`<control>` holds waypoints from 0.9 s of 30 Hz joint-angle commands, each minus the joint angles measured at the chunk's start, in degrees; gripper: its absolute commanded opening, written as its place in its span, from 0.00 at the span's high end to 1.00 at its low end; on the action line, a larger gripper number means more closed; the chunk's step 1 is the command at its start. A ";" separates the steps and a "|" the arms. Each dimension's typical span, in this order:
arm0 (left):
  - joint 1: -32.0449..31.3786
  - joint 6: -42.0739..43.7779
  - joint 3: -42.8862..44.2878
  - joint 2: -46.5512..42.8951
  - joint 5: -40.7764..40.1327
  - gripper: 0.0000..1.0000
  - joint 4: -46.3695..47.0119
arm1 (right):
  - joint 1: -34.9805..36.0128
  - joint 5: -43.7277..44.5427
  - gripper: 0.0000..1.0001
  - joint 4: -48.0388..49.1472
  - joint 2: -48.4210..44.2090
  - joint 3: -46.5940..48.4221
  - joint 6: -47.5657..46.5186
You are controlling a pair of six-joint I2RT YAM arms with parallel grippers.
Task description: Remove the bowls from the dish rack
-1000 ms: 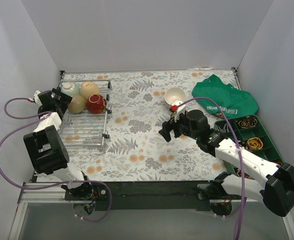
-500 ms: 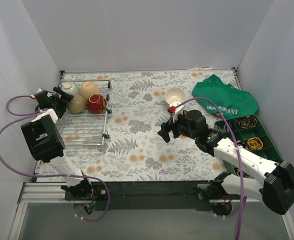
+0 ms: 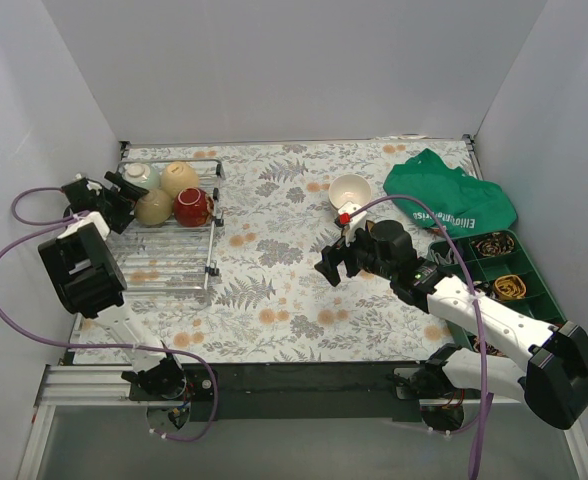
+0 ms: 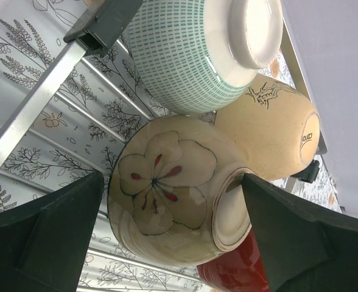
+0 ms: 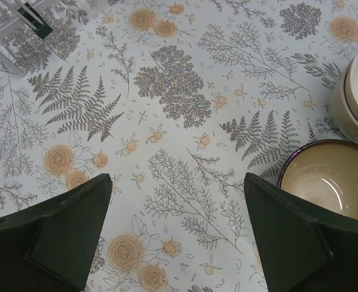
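Flowery tablecloth [image 3: 274, 270] inside white walls [image 3: 274, 60], left gripper [image 4: 173, 182] low over the dish rack [image 3: 169, 262], fingers spread either side of the flower bowl [image 4: 167, 194], mint bowl [image 4: 191, 55], tan bowl [image 4: 270, 134] and red bowl [image 4: 228, 274] crowded beside it in the rack, right gripper [image 5: 176, 182] spread wide above bare cloth, dark-rimmed bowl [image 5: 328, 176] on the cloth near one finger.

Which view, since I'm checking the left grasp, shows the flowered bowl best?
Left wrist: the flowered bowl is close up between the open fingers, with its painted flower and foot ring clear. Top external shows it only as a small beige dome on the rack. Right wrist does not show it.
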 commanded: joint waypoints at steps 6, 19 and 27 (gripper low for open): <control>-0.35 -2.95 0.13 2.78 7.40 0.02 -6.27 | 0.25 -1.16 0.03 3.00 -0.40 -0.56 -0.86; -0.35 -7.34 -2.69 -3.02 9.96 0.34 -2.05 | 0.25 -2.22 0.04 3.62 0.21 -0.64 -0.86; -0.35 -8.49 -4.18 -6.80 8.82 0.53 -1.00 | 0.25 -2.74 0.04 3.79 0.48 -0.64 -0.86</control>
